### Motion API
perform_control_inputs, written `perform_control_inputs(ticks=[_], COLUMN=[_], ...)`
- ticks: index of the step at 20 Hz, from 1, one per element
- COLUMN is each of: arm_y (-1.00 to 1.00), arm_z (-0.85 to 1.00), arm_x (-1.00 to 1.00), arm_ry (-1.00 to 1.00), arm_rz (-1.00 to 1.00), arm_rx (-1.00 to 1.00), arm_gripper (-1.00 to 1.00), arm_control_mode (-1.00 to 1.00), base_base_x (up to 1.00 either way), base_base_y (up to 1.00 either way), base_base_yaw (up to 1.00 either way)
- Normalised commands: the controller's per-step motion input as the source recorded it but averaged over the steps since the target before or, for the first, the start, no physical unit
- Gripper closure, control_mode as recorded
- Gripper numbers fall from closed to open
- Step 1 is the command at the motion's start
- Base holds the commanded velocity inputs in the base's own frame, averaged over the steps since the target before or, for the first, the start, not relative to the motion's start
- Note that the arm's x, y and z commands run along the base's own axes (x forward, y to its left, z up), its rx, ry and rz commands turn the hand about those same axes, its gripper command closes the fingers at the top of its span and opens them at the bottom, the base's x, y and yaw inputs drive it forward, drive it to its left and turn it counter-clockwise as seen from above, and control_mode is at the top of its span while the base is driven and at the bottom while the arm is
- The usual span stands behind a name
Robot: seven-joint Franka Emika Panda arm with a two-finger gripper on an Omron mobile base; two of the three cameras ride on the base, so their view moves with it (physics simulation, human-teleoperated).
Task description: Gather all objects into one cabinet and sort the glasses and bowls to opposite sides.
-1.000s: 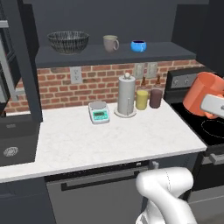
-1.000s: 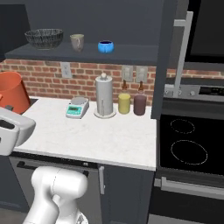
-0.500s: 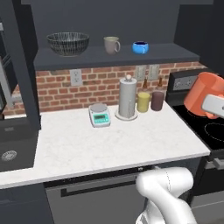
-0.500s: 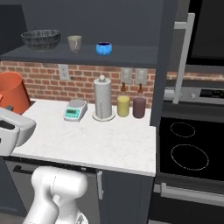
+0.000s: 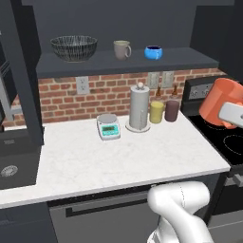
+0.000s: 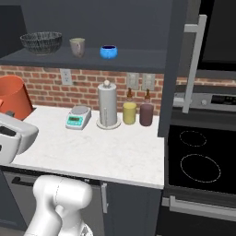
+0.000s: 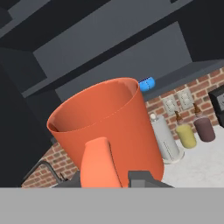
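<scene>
I have the hand [image 7: 113,177] clenched on the tumbler [image 7: 107,131], one fingertip [image 7: 139,178] against its lower wall. In the hand view the cup stands right in front of the camera, mouth up and tipped a little away. In the left base view it hangs in the air in front of the bench [image 5: 118,156], overlapping the stove only in the picture, and its long axis leans, with the mouth up and toward the wall.

What matters for the next move is where the shelf [image 5: 128,63] lies from the hand: forward, roughly straight ahead. The cup sits lower than the shelf board, so I judge it has to rise before it goes in. The mug [image 5: 122,49] stands on the shelf, mid-board, upright, handle pointing right. Left of it sits the striped bowl [image 5: 74,48], at the far end from the hand. The small blue vessel [image 5: 153,52] stands nearest my side.

Since the cup belongs with the mug, away from the bowl, I would aim for the bare board around the mug and right the cup first.
</scene>
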Motion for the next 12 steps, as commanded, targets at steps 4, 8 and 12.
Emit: perform_control_inputs(ticks=[4, 8, 12], arm_y=[0.0, 0.0, 0.0], arm_z=[0.0, 0.0, 0.0], arm_x=[0.0, 0.0, 0.0], arm_ry=[0.0, 0.0, 0.0], arm_rz=[0.0, 0.0, 0.0], arm_rx=[0.0, 0.0, 0.0], arm_gripper=[1.0, 1.0, 1.0], arm_control_mode=[1.0, 1.0, 1.0], base_base_x=[0.43, 0.2, 0.12], base_base_y=[0.0, 0.0, 0.0], base_base_yaw=[0.0, 0.0, 0.0])
